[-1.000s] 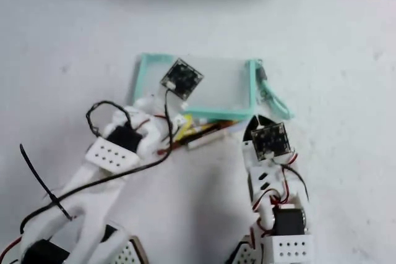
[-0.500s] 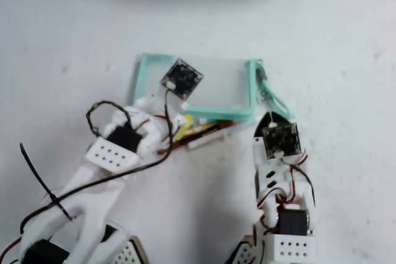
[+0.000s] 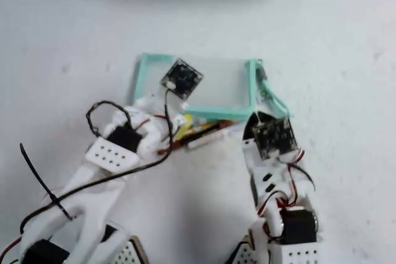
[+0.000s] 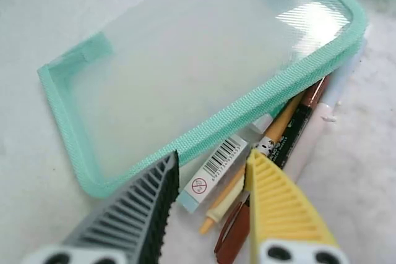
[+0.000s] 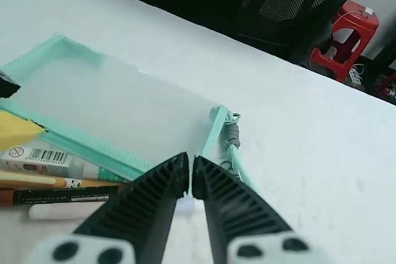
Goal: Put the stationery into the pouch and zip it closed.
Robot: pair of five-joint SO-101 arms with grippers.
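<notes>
A translucent pouch (image 3: 216, 88) (image 4: 204, 60) (image 5: 111, 103) with mint-green trim lies flat mid-table. Pens and a barcoded eraser (image 4: 213, 171) stick out along its near edge as a bundle of stationery (image 3: 201, 134) (image 5: 55, 180). My left gripper (image 4: 213, 160) (image 3: 179, 125) is open, its black and yellow fingers straddling the eraser and pen ends. My right gripper (image 5: 190, 164) (image 3: 257, 117) is shut with nothing seen between its fingers, hovering by the pouch's near right corner. Just beyond it lie the zipper pull (image 5: 232, 133) (image 3: 262, 73) and the green strap (image 3: 275, 103).
White table (image 3: 334, 47) spreads to the right and back, ending at a far edge with dark chairs (image 5: 260, 4) and a red object (image 5: 346, 35) behind. A loose black cable (image 3: 37, 180) trails from the left arm at the near left.
The right arm swung a little right, then came back left and turned toward the pouch's near right corner. The left arm and the pouch stayed put.
</notes>
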